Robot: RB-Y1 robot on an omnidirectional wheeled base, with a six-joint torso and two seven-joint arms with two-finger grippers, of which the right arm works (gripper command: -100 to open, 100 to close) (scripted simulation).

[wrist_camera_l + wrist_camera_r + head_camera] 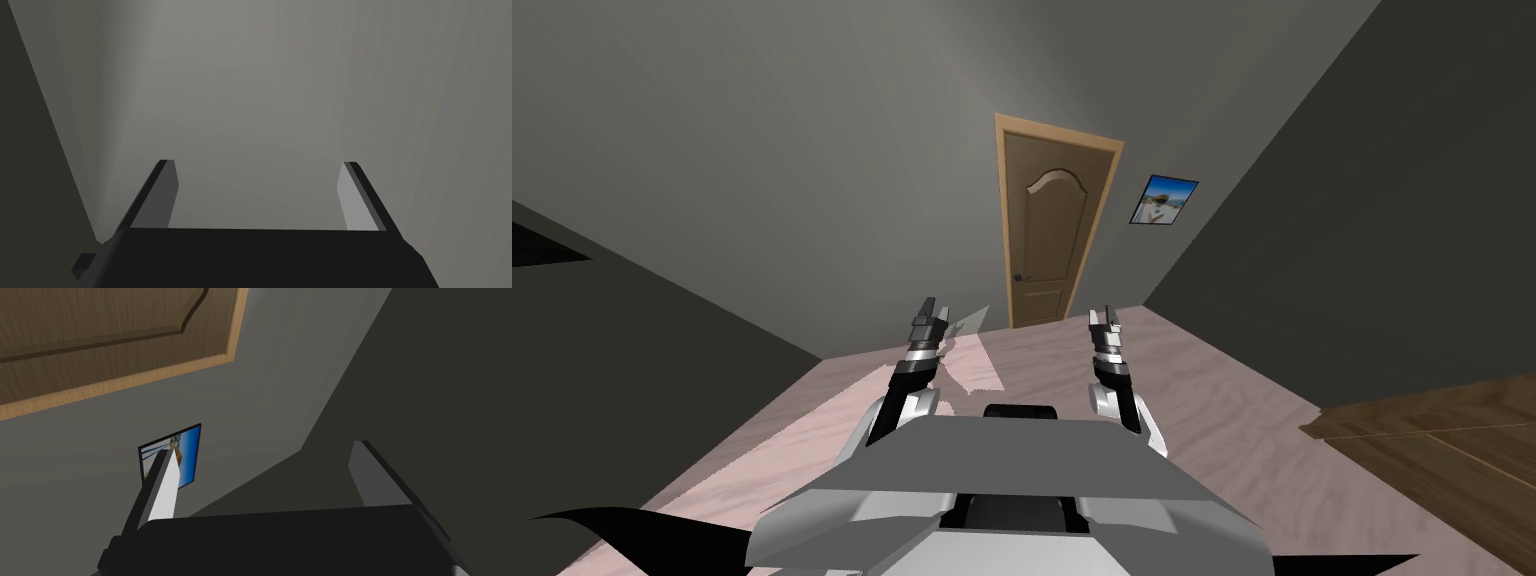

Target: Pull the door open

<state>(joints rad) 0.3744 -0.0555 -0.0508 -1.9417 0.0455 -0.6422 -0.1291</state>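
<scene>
A brown panelled door (1050, 225) in a lighter wooden frame stands shut in the far grey wall, a dark knob (1019, 278) low on its left edge. Part of the same door (100, 333) and its frame appear in the right wrist view. My left gripper (933, 312) and right gripper (1104, 320) are raised side by side in front of me, well short of the door. The left gripper (257, 192) is open with a grey wall behind it. The right gripper (265, 475) is also open, holding nothing.
A small framed picture (1163, 200) hangs right of the door, also behind the right fingers (167, 485). Pale pinkish floor (1072, 370) runs to the door. Dark walls close in on both sides. A brown wooden surface (1442, 450) lies at my right.
</scene>
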